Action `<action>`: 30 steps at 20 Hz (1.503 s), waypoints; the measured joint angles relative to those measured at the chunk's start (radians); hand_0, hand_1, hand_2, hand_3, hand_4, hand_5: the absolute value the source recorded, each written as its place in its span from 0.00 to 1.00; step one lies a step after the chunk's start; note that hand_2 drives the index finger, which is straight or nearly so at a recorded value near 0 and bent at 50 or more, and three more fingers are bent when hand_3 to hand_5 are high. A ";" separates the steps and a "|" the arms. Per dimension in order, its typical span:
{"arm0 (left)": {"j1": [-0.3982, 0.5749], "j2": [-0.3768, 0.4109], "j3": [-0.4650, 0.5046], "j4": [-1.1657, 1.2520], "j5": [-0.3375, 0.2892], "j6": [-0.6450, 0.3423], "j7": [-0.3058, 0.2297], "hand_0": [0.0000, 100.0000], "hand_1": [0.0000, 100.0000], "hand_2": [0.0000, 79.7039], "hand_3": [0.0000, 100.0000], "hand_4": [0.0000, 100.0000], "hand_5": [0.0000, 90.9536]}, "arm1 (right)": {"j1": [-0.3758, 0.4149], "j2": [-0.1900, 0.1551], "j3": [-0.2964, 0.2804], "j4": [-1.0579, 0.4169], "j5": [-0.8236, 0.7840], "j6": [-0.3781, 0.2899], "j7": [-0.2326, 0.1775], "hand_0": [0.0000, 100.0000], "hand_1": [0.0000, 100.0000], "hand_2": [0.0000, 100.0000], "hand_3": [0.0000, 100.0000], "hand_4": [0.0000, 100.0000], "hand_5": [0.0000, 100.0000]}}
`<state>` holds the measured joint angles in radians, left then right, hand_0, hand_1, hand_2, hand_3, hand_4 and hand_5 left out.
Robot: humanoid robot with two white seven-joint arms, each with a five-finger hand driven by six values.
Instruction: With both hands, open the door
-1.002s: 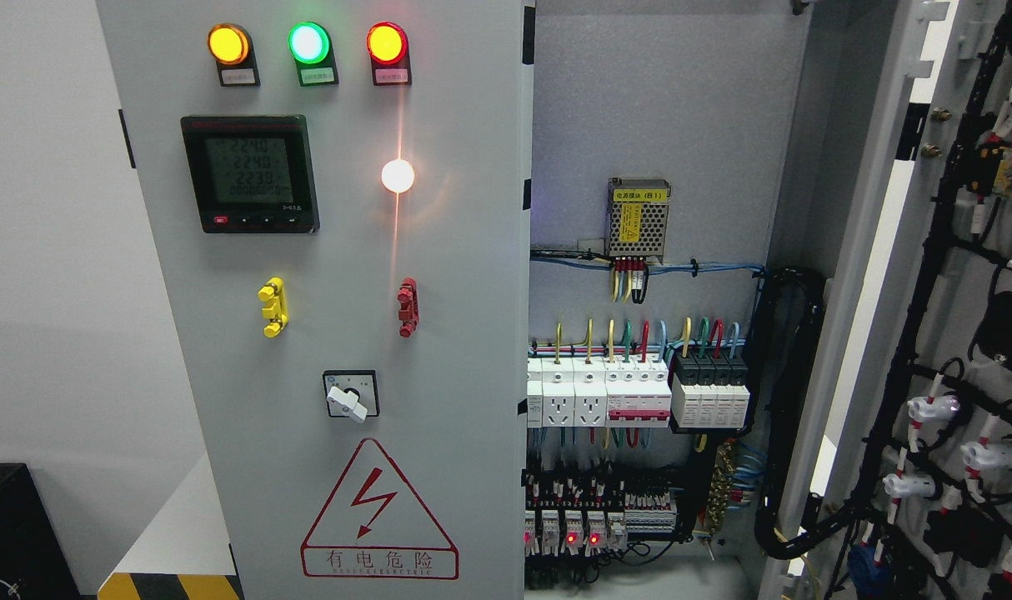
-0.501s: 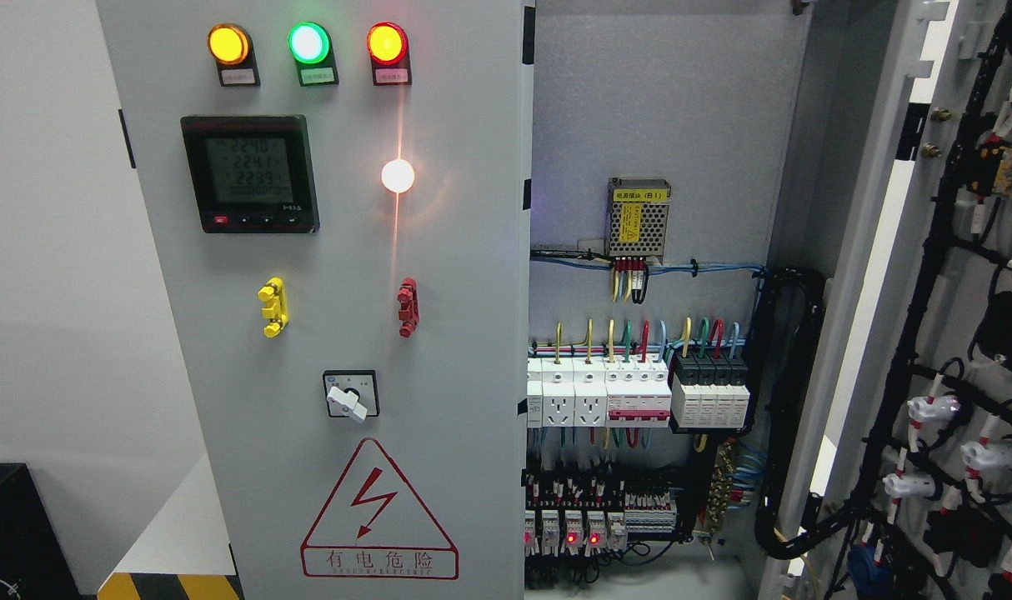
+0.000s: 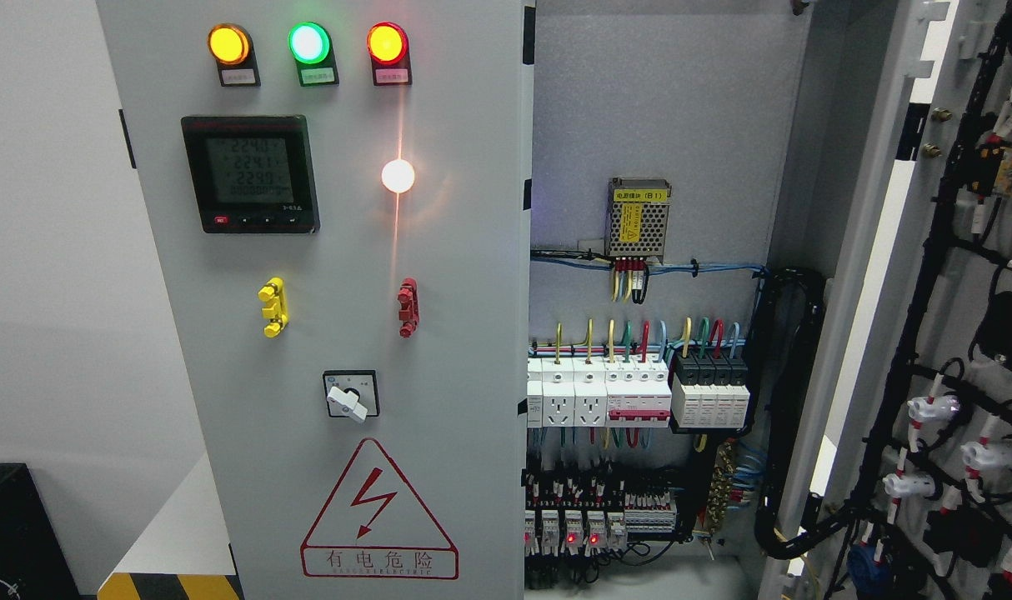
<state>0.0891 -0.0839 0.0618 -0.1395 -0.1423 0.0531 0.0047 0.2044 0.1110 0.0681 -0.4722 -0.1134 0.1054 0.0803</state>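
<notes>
A grey electrical cabinet fills the head view. Its left door [image 3: 456,275] is closed and carries three lit lamps [image 3: 308,43], a black meter [image 3: 249,173], a white lamp [image 3: 398,176], yellow [image 3: 273,307] and red [image 3: 408,307] handles, a rotary switch [image 3: 350,395] and a red warning triangle [image 3: 378,517]. The right door [image 3: 948,317] is swung wide open at the picture's right, its wired inner face showing. Between them the cabinet interior [image 3: 656,108] is exposed. Neither of my hands nor arms shows.
Inside sit a power supply [image 3: 638,218], a row of white and black breakers [image 3: 638,390] and relays with red lights [image 3: 581,529]. A black cable bundle [image 3: 794,400] runs down the right side. A black box [image 3: 10,533] and hazard-striped floor tape [image 3: 168,586] lie lower left.
Only the digits on the meter have changed; both doors stay where they were.
</notes>
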 measured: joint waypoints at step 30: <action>-0.008 -0.006 -0.003 0.000 0.002 0.000 -0.002 0.00 0.00 0.00 0.00 0.00 0.00 | 0.351 -0.188 0.139 -1.071 -0.004 -0.491 -0.009 0.00 0.00 0.00 0.00 0.00 0.00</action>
<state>0.0813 -0.0903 0.0586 -0.1396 -0.1400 0.0526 0.0028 0.5554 -0.0769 0.2074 -1.5430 -0.1179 -0.3856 0.0714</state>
